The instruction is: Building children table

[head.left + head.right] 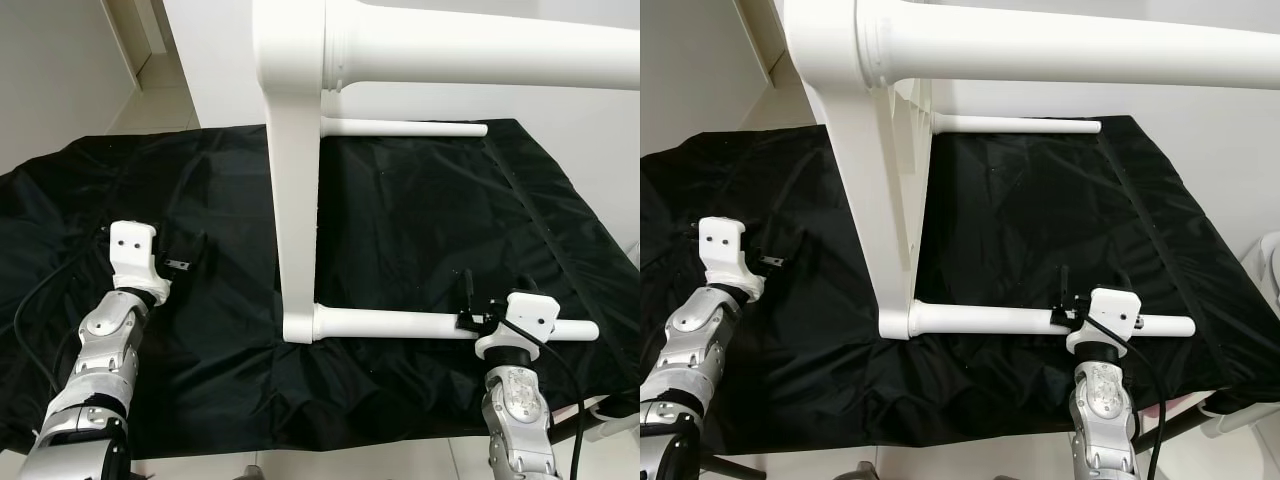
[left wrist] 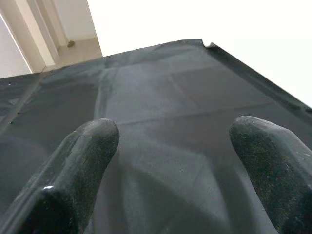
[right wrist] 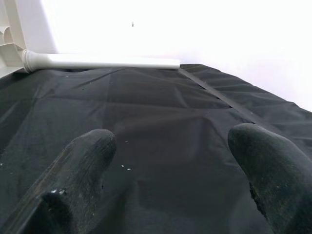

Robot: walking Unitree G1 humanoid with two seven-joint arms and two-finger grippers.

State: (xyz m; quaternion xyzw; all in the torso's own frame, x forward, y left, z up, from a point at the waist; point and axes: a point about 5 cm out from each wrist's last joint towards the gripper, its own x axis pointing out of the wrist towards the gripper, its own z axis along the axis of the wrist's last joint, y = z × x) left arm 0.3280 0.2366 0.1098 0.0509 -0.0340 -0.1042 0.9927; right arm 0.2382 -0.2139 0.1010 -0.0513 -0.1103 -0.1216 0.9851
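Note:
A white children's table lies on its side on a black sheet (image 1: 420, 220). Its top panel (image 1: 295, 200) stands on edge and its round legs point to my right. One leg (image 1: 480, 50) runs high and close to my head, another leg (image 1: 400, 128) lies at the back, and a third leg (image 1: 390, 323) rests on the sheet near the front. My right gripper (image 1: 468, 298) is open just above that front leg, with bare sheet between its fingertips (image 3: 83, 161). My left gripper (image 1: 182, 262) is open over the sheet, well left of the panel, holding nothing.
The sheet's front edge (image 1: 330, 440) drops off just before my arms. A white wall (image 1: 560, 110) stands behind and to the right, close to the table. A doorway and pale floor (image 1: 150, 95) lie at the back left. A black cable (image 1: 40, 300) loops beside my left arm.

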